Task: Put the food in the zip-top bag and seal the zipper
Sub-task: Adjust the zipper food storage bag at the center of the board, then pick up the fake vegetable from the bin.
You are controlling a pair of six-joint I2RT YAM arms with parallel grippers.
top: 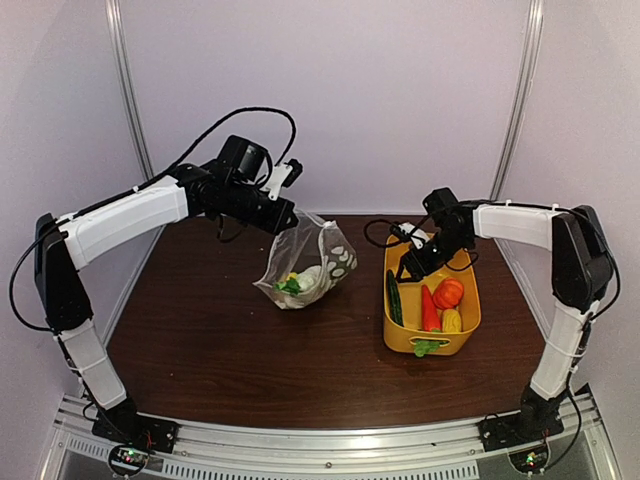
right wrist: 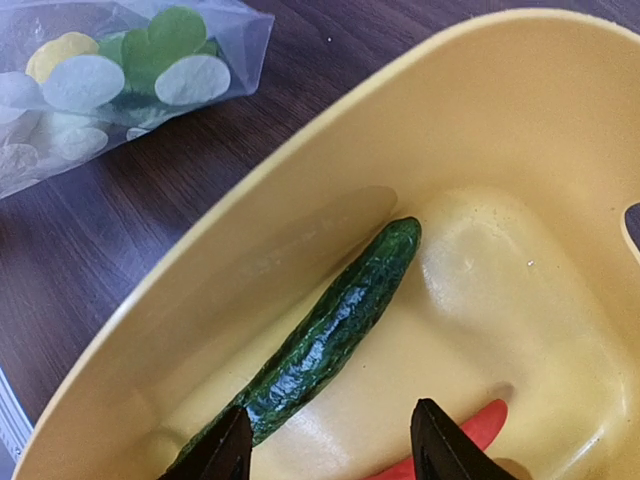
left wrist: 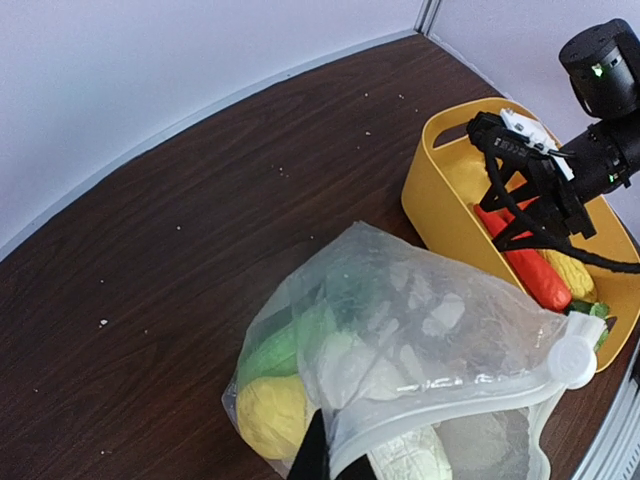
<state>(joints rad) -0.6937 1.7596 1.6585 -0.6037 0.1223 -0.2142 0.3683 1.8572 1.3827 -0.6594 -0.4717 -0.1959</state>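
Observation:
The clear zip-top bag [top: 315, 262] with pale dots hangs from my left gripper [top: 283, 215], its bottom resting on the table. That gripper is shut on the bag's mouth edge. In the left wrist view [left wrist: 325, 462] one black finger pinches the zipper strip [left wrist: 450, 415], and the white slider [left wrist: 572, 360] sits at its right end. Yellow, green and white food [left wrist: 270, 410] lies inside the bag. My right gripper [top: 408, 268] is open inside the yellow basket, its fingers [right wrist: 225, 450] above one end of a dark green cucumber [right wrist: 335, 325], with a red piece [right wrist: 470, 430] beside it.
The yellow basket [top: 395, 338] stands at the right, holding the cucumber [top: 394, 298], a red piece [top: 429, 308], an orange piece [top: 449, 292], a yellow piece [top: 452, 320] and a green piece [top: 428, 347]. Brown table [top: 200, 330] lies to the left, with white walls behind.

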